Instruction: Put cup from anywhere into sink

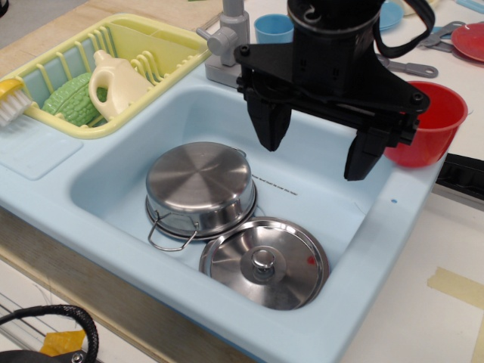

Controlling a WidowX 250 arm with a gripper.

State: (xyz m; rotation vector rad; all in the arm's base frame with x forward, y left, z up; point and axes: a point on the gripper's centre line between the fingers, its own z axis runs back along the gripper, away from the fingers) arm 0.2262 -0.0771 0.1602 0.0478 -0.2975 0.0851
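While the black gripper [318, 147] hangs over the back half of the light blue sink [106, 170], its two dark fingers are spread wide apart with nothing between them, tips pointing down into the basin and clear of everything in it. Look just past the sink's back right corner: the red cup [435, 125] stands upright there, outside the basin, its near side partly hidden behind the gripper's right finger [364, 157] and the black mounting bar above it; whether the finger touches the cup cannot be told from this angle, and no handle shows on the side we can see. Down in the basin, an upside-down steel pot [198, 189] sits towards the sink's left side, its wire handle sticking out at the front, and a steel lid [265, 262] with a round knob lies flat at the front of the basin, its edge tucked just against the pot. Up on the sink's back rim, the grey faucet [227, 41] rises left of the gripper. Left of the faucet, the yellow dish rack [144, 34] rests on the sink's draining side, holding a cream toy bottle [117, 87] and a bumpy green vegetable [72, 98] side by side, with a white-bristled brush [11, 102] poking in at the rack's left end. Behind the sink, beside the faucet, a small blue cup [272, 29] peeks out, partly covered by the arm.
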